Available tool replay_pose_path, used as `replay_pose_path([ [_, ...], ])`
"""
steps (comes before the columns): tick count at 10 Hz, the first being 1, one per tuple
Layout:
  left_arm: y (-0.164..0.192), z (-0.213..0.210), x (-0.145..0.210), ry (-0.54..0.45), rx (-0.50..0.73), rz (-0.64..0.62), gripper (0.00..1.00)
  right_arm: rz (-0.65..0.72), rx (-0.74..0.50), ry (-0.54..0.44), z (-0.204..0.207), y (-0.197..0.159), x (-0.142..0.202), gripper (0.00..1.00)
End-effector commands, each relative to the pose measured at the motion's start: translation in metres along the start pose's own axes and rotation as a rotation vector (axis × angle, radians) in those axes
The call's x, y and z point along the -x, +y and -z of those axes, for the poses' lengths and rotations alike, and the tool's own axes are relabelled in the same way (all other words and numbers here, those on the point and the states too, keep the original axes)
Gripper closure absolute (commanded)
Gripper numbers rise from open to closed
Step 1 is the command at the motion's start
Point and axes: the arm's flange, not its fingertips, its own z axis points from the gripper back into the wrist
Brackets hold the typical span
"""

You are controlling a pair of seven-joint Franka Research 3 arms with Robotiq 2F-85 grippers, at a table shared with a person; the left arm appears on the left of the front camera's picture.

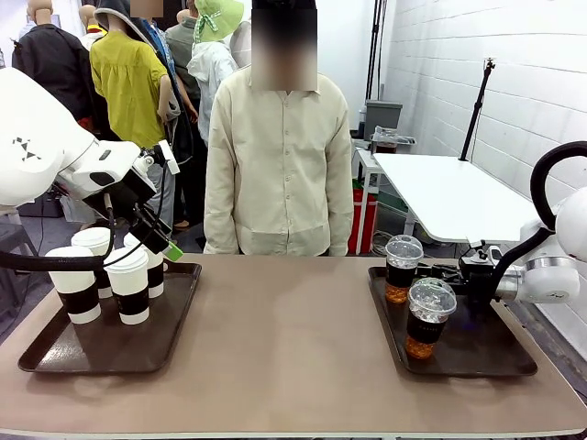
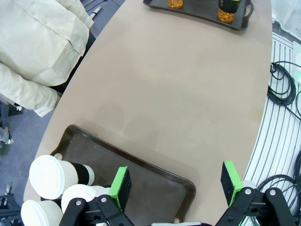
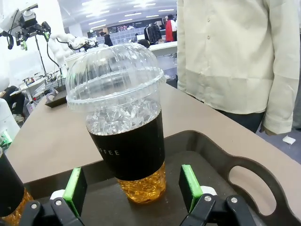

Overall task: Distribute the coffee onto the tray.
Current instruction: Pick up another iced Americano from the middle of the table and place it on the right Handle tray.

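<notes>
The coffee stands on two dark trays. Several white lidded paper cups [image 1: 110, 275] with dark sleeves crowd the left tray [image 1: 55, 353]. My left gripper [image 1: 161, 240] hovers over them, open and holding nothing; its wrist view shows the gripper [image 2: 176, 186] above the tray [image 2: 155, 176], with the cups [image 2: 49, 176] off to one side. Two clear dome-lidded cups with amber liquid, one farther [image 1: 403, 268] and one nearer [image 1: 429, 317], stand on the right tray [image 1: 486, 353]. My right gripper [image 3: 133, 189] is open, and the farther clear cup [image 3: 123, 136] stands just ahead between its green pads [image 3: 190, 186], untouched.
A person in a cream shirt [image 1: 280, 156] stands at the table's far side, hands down. The bare brown tabletop [image 1: 284, 330] lies between the trays. The second clear cup [image 3: 8, 188] sits beside my right gripper. The right tray's handle cutout [image 3: 247, 181] is close by.
</notes>
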Motion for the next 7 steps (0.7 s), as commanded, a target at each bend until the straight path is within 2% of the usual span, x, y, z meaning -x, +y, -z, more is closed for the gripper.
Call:
replay_pose_path([
  [1,0.0016,-0.0008,0.0006,-0.008,0.014,-0.001,0.00,-0.002,-0.002,0.002,0.0010,-0.0008,-0.0010,0.00],
  [7,0.0016,-0.0008,0.0006,-0.008,0.014,-0.001,0.00,-0.002,-0.002,0.002,0.0010,-0.0008,-0.0010,0.00],
])
